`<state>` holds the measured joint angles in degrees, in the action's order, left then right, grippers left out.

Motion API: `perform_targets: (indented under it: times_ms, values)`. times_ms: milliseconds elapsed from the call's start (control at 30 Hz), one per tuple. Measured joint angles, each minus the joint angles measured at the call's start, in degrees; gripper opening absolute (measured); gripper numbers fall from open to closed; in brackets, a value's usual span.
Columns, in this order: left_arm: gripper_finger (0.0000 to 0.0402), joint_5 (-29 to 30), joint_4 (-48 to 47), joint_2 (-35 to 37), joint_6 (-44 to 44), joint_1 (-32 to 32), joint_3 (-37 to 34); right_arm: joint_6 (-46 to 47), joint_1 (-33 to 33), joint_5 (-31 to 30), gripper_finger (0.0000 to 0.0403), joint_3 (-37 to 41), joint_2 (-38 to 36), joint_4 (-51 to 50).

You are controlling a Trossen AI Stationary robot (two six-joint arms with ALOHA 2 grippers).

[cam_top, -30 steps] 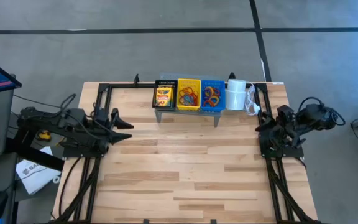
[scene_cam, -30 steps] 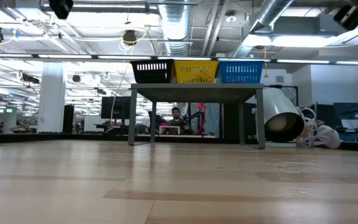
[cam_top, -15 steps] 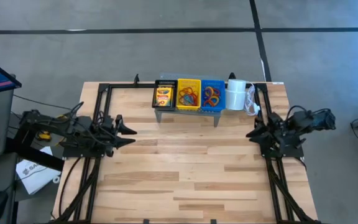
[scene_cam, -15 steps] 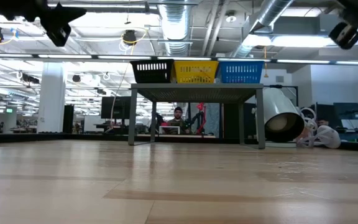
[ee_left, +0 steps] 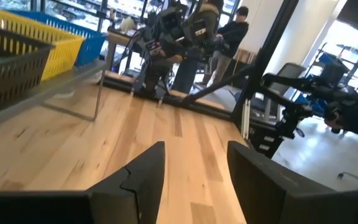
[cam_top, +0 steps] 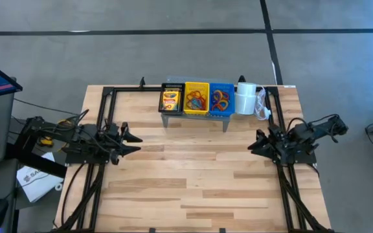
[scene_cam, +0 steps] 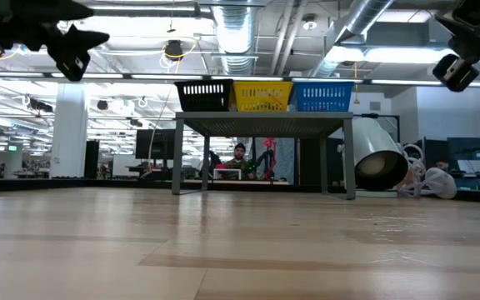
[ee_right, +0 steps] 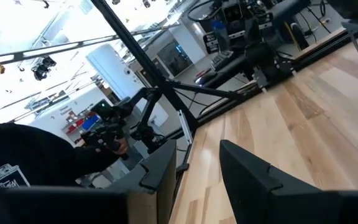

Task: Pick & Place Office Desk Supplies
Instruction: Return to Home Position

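Hovering open-fingered and empty, your left end effector (cam_top: 135, 141) and right end effector (cam_top: 252, 144) sit well apart from the small yellow-and-green crayon box (cam_top: 169, 99) at the wooden desk's (cam_top: 193, 175) far edge, which lies nearer the left.

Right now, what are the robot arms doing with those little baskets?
Nothing is being held. The left gripper and right gripper hover at the sides of the table, fingers open and empty. The black basket, yellow basket and blue basket sit in a row on the grey shelf at the back, with a crayon box and rubber bands inside.
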<state>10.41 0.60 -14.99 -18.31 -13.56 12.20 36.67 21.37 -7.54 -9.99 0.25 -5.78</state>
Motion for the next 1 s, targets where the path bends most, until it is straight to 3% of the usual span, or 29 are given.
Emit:
perform_targets:
  times_ms: [600, 1000]
  values:
    - [0.0168, 0.4, 12.9, 0.0, 1.4, 0.0, -11.8, -1.2, 0.0, 0.0, 0.0120, 7.2, 0.0, 5.3]
    - [0.0168, 3.5, 9.6, -0.2, 4.4, 0.0, -11.8, -2.9, 0.0, 0.0, 0.0120, 9.2, 0.0, 7.1]
